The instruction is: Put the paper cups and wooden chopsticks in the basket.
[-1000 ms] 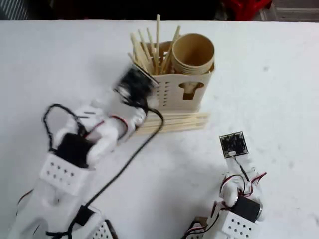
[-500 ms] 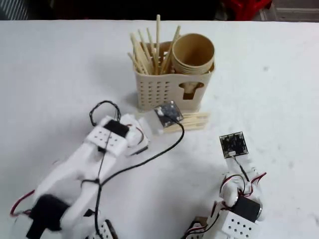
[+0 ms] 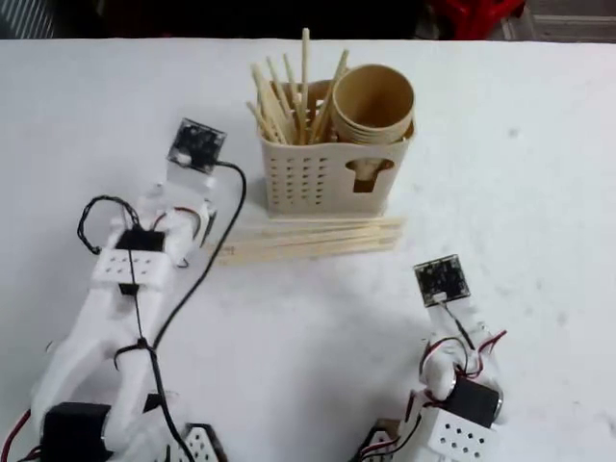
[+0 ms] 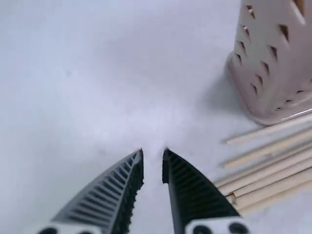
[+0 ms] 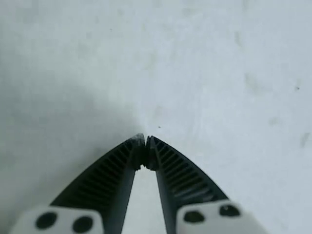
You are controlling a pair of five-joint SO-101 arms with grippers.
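The pale perforated basket [image 3: 322, 181] stands at the far middle of the table and holds stacked paper cups [image 3: 373, 101] and several upright wooden chopsticks [image 3: 287, 96]. More wooden chopsticks [image 3: 313, 239] lie flat in a bundle on the table in front of it. My left arm [image 3: 135, 260] is left of the basket. Its gripper [image 4: 152, 153] hangs over bare table, slightly open and holding nothing, with the basket [image 4: 278, 58] and the lying chopsticks [image 4: 265, 165] off to one side. My right gripper [image 5: 145, 141] is shut on nothing above bare table at the near right.
The white table [image 3: 520, 173] has free room right of the basket and at the far left. The right arm [image 3: 452, 385] sits low at the near edge. A black cable [image 3: 207, 260] trails from the left arm across the table.
My left arm has swung from the basket's front, across the lying chopsticks, out to the basket's left, uncovering the bundle. The right arm has barely shifted.
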